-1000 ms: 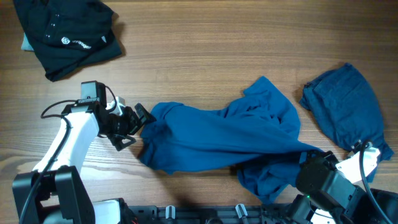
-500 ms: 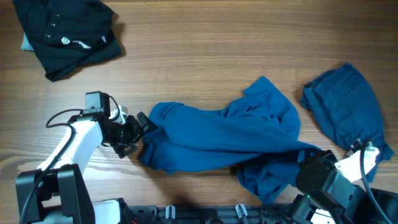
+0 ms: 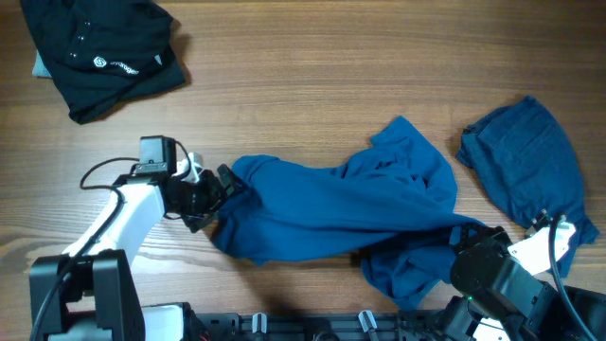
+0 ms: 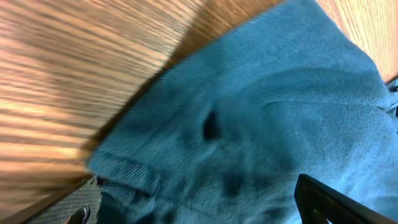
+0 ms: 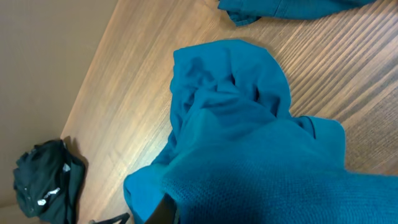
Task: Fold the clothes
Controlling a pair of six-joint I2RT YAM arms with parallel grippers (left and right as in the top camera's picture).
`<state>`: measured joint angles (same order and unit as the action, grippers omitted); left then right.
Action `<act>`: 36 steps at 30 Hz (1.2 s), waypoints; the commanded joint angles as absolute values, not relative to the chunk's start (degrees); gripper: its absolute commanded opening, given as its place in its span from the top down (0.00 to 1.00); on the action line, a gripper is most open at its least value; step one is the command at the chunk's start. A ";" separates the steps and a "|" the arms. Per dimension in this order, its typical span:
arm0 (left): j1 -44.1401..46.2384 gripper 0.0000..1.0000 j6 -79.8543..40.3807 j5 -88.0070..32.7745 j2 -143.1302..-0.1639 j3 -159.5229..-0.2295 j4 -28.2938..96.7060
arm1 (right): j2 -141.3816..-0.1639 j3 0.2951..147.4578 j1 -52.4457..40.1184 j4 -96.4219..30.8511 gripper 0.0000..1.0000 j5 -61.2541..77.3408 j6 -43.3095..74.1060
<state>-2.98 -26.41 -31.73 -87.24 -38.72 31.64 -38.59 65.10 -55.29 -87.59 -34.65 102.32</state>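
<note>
Blue T-shirt (image 3: 341, 213) lies crumpled across the near middle of the table (image 3: 303, 104).
Its right end runs taut into the right gripper (image 3: 471, 246), which is clamped on it with fingers buried in cloth. The left gripper (image 3: 220, 189) gapes at the left hem, and a darker garment (image 3: 525, 161) sits right.

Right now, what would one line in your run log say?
left end effector: open, at left edge of T-shirt | right end effector: shut on T-shirt's right end | T-shirt: bunched, not yet folded

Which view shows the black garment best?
Overhead: the black garment lies nearly whole at top left, with its white logo visible. The right wrist view catches it small in the lower-left corner. The left wrist view shows none of it.
</note>
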 commanded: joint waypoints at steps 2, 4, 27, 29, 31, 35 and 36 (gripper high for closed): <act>-0.30 0.00 -27.55 -30.15 -92.58 -36.58 30.41 | -37.98 66.37 -55.05 -87.44 0.91 -34.68 101.95; -0.10 0.00 -27.53 -30.15 -93.76 -36.58 30.37 | -37.98 66.37 -55.05 -87.44 0.91 -34.68 101.93; -0.14 0.96 -27.40 -30.11 -87.79 -39.94 36.84 | -38.00 66.37 -55.05 -83.33 0.96 -35.38 97.14; -0.14 0.96 -27.00 -30.11 -84.93 -41.41 39.48 | -38.02 66.39 -55.05 -80.71 0.96 -35.35 93.62; -0.14 0.96 -25.76 -30.11 -81.65 -43.22 42.48 | -38.04 66.39 -55.05 -77.78 0.96 -35.33 88.79; -0.14 0.96 -25.43 -29.91 -73.78 -47.20 48.53 | -38.15 66.43 -55.05 -73.45 0.96 -35.40 83.74; -0.14 0.96 -25.26 -29.93 -71.29 -48.31 50.09 | -38.15 66.48 -55.05 -72.29 0.96 -35.35 82.61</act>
<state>-0.36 -26.87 -30.50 -78.13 -44.38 47.44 -38.61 65.30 -55.29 -74.32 -34.33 89.69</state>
